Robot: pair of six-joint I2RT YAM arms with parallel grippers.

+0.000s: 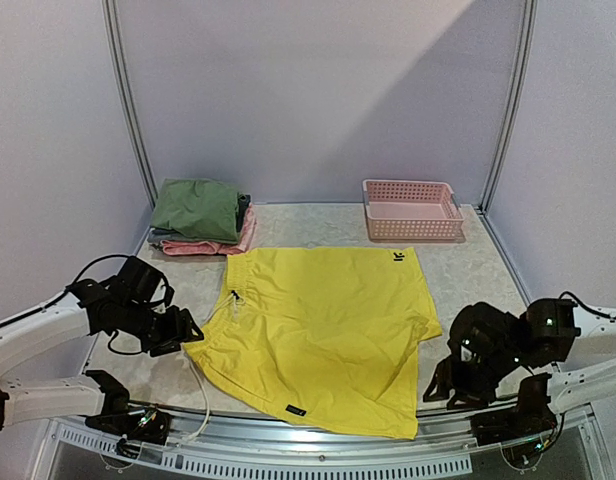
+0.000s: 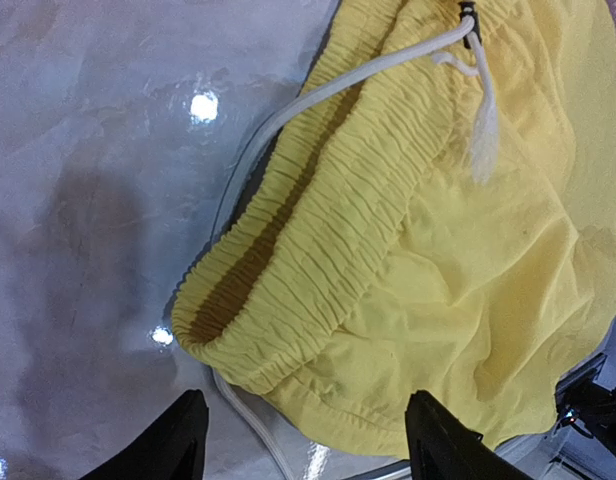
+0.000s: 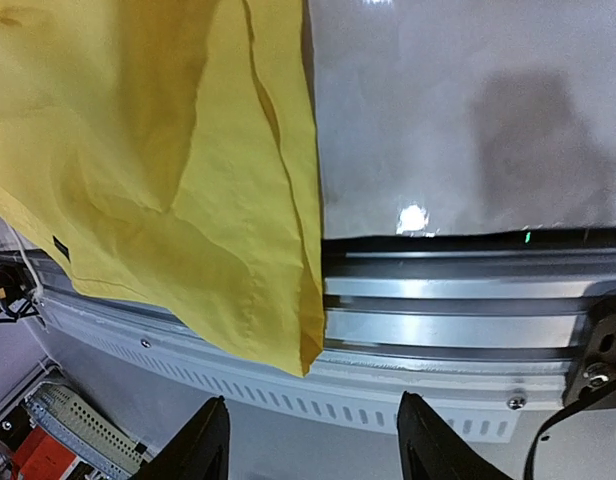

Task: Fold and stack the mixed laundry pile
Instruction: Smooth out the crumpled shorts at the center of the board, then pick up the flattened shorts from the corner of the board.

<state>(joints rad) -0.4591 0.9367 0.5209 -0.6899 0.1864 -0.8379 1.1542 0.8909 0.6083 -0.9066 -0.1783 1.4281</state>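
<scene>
The bright yellow shorts (image 1: 323, 330) lie spread flat across the middle of the table, waistband to the left, one leg hem hanging over the near edge. My left gripper (image 1: 185, 328) is open, just left of the waistband corner (image 2: 288, 300), holding nothing. A white drawstring (image 2: 378, 70) trails from the waistband. My right gripper (image 1: 440, 385) is open and empty, beside the shorts' near right hem corner (image 3: 308, 350), over the table's metal edge rail. The olive-green shirt (image 1: 196, 207) sits folded at the back left on a pink folded garment (image 1: 203, 246).
A pink plastic lattice basket (image 1: 412, 209) stands at the back right. A metal rail (image 3: 458, 300) runs along the table's near edge. Grey walls enclose the table on three sides.
</scene>
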